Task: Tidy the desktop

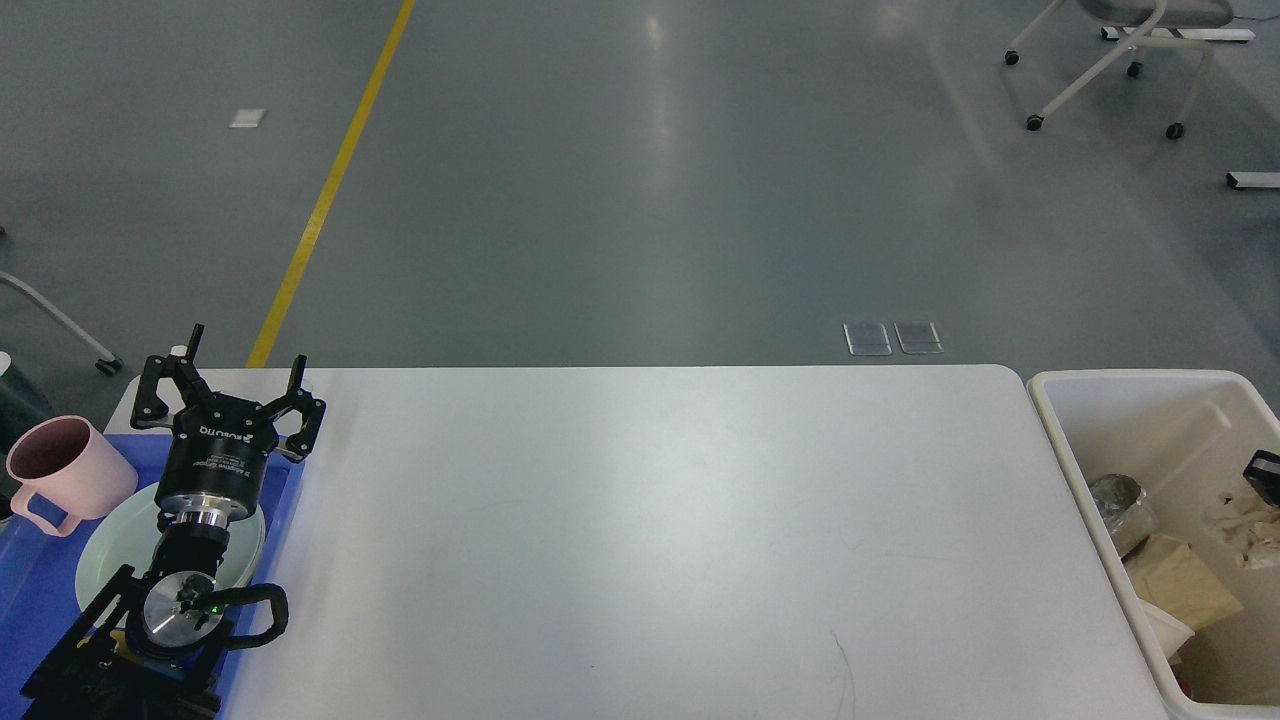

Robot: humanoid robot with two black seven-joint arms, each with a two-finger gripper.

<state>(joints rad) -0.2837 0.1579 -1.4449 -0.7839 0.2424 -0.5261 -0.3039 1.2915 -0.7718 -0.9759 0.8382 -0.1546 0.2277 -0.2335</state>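
On the smooth white desktop [640,520] (rounded corners), nothing rests.

Black left arm rising from the lower left corner, silver wrist joint with a green light, black cylindrical left claw [228,388] pointing away, its two fingers spread apart and empty, right arm only a small dark sliver at the right edge

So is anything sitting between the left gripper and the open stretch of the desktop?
Nothing visible. The left gripper hangs open over the blue tray at the desktop's left end, and the white surface to its right shows nothing lying on it all the way to the bin. The mug and plate sit in the tray, on its other side.
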